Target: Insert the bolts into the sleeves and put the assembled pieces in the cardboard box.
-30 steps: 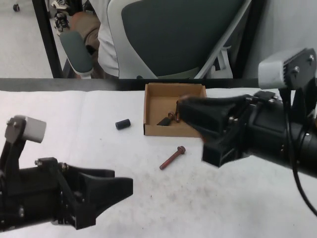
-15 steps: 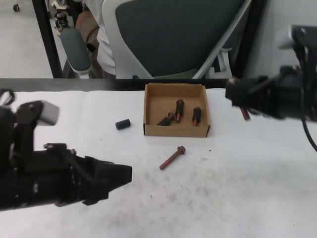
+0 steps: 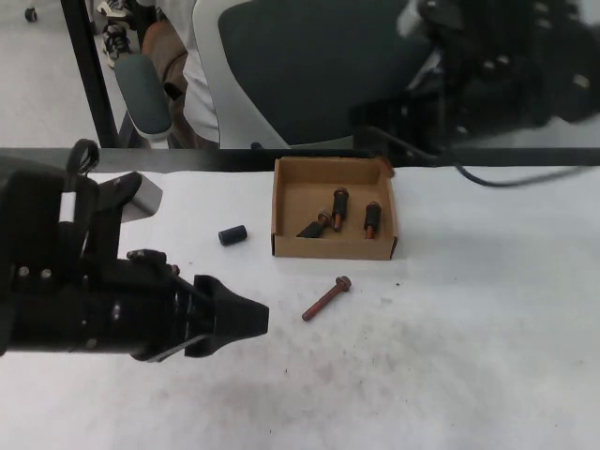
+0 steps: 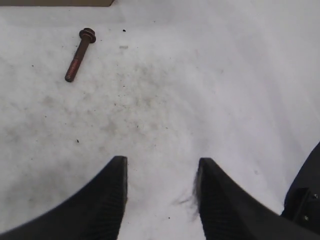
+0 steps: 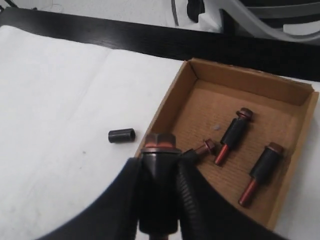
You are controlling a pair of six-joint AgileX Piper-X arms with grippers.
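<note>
In the right wrist view my right gripper (image 5: pixel 159 172) is shut on a copper-headed bolt seated in a black sleeve (image 5: pixel 158 192), held above the bench near the cardboard box (image 5: pixel 165 107). Three assembled pieces lie in the box (image 3: pixel 281 202): one (image 5: pixel 235 131), a second (image 5: pixel 261 170) and a third (image 5: pixel 201 148). A loose black sleeve (image 3: pixel 232 234) lies left of the box. A bare bolt (image 3: pixel 326 298) lies in front of the box. My left gripper (image 4: pixel 160 192) stands open low over the bench, with the bare bolt (image 4: pixel 80 55) well ahead of it.
The right arm (image 3: pixel 497 66) hangs high over the bench's back right. The left arm's black body (image 3: pixel 94 300) covers the front left. An office chair (image 3: pixel 309 66) and a black bench edge (image 3: pixel 216 157) stand behind the box.
The right arm has swung from in front of the box out to the right and then up toward the back. The left arm has pushed a little forward and to the right.
</note>
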